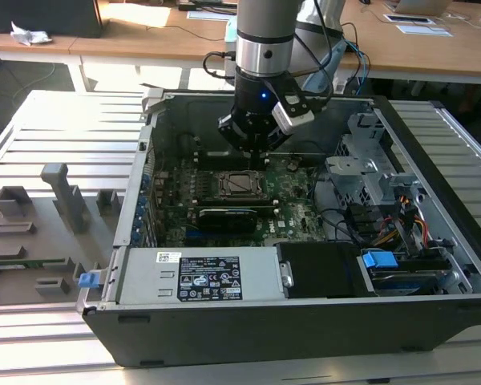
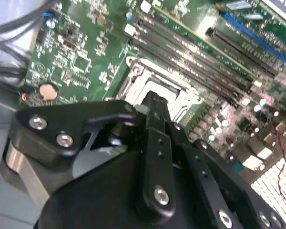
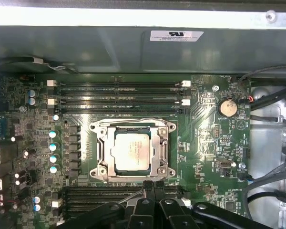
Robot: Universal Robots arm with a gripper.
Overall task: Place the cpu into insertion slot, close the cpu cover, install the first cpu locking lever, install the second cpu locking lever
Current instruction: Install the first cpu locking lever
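Looking at the socket, the cpu (image 3: 133,151) already sits in the insertion slot (image 3: 101,168) mid-motherboard (image 3: 209,143), with the cpu cover (image 3: 161,153) framing it, apparently down. So I'd say it's lever time, which needs a careful hook and push. The gripper (image 3: 153,185) hovers by the slot's near edge, fingers pressed together, holding nothing.

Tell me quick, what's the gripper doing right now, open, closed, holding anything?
Gripper: shut with nothing between the fingers, poised at the edge of the insertion slot, where the cpu already sits under the closed cpu cover.
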